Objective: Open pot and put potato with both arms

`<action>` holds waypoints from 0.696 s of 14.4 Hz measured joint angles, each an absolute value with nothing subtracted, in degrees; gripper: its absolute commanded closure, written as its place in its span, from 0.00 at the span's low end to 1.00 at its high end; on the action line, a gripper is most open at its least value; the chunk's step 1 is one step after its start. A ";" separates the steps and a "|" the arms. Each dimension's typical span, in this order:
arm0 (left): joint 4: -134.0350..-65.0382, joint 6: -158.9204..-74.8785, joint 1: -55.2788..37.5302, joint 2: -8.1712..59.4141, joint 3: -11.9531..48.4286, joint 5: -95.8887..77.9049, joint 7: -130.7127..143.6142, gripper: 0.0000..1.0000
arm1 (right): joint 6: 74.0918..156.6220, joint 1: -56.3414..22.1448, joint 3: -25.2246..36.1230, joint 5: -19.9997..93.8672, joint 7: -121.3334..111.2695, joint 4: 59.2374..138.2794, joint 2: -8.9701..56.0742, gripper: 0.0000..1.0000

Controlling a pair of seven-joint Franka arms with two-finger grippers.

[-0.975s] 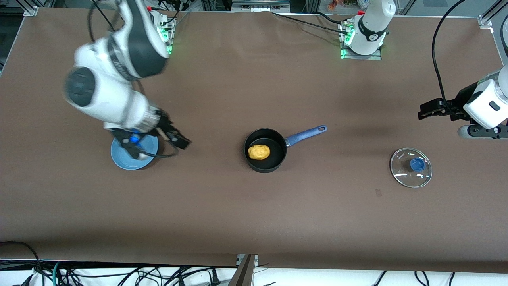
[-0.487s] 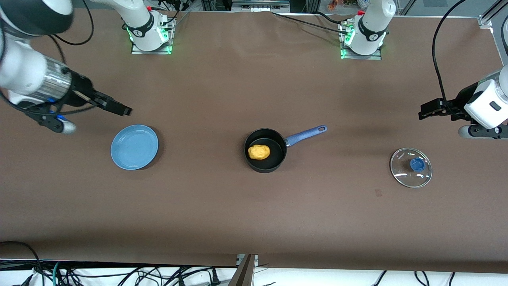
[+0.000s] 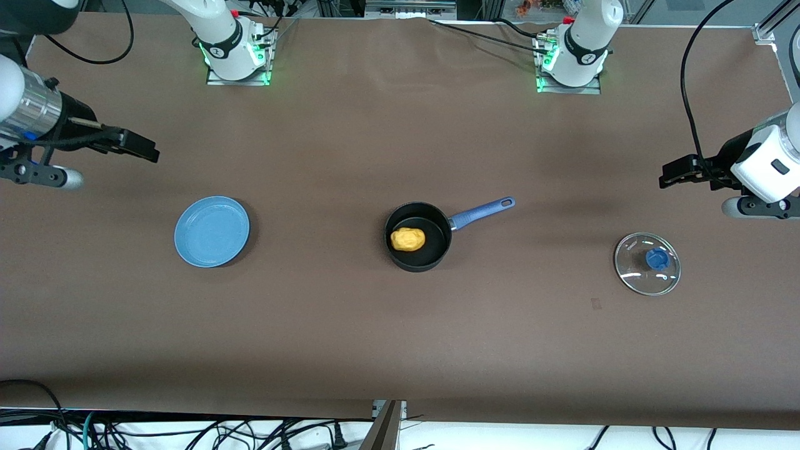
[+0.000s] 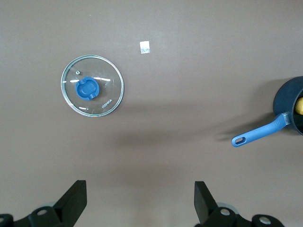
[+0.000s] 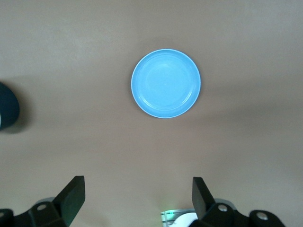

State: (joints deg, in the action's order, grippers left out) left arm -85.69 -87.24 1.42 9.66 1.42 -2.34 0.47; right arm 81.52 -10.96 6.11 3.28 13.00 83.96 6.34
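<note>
The black pot [image 3: 417, 236] with its blue handle [image 3: 482, 212] stands uncovered mid-table, and the yellow potato [image 3: 407, 239] lies inside it. The pot's edge also shows in the left wrist view [image 4: 289, 105] and the right wrist view [image 5: 7, 109]. The glass lid [image 3: 647, 263] with a blue knob lies flat toward the left arm's end and shows in the left wrist view [image 4: 92, 91]. My left gripper [image 3: 672, 173] is open and empty, up over bare table beside the lid. My right gripper [image 3: 140, 147] is open and empty, up over the right arm's end of the table.
A flat blue plate [image 3: 212, 231] lies empty toward the right arm's end and shows in the right wrist view [image 5: 165, 83]. A small white tag [image 4: 145, 47] lies on the brown table cover beside the lid. Cables hang past the table's near edge.
My right arm has lifted off the blue plate and swung back toward its end of the table, leaving the plate uncovered. The left arm, pot, potato and lid have not moved.
</note>
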 measured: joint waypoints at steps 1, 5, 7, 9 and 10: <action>-85.69 -87.24 1.42 9.66 1.42 -2.34 0.47 0.00 | 81.48 -6.17 1.44 2.60 11.48 84.24 5.87 0.00; -85.68 -87.24 1.42 9.66 1.42 -2.34 0.49 0.00 | 83.15 -0.03 -3.89 0.42 7.17 85.72 5.35 0.00; -85.68 -87.24 1.42 9.66 1.42 -2.34 0.49 0.00 | 84.43 -0.02 -4.00 0.11 4.94 86.25 5.39 0.00; -85.68 -87.24 1.42 9.66 1.42 -2.34 0.49 0.00 | 84.78 0.32 -3.98 0.11 3.23 86.30 5.53 0.00; -85.68 -87.24 1.42 9.66 1.42 -2.34 0.50 0.00 | 85.06 0.76 -3.93 0.11 2.83 86.26 5.60 0.00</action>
State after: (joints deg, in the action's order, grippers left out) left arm -85.68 -87.24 1.42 9.66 1.42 -2.34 0.50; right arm 85.06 0.76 -3.93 0.11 2.83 86.26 5.60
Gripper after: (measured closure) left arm 0.000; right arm 0.000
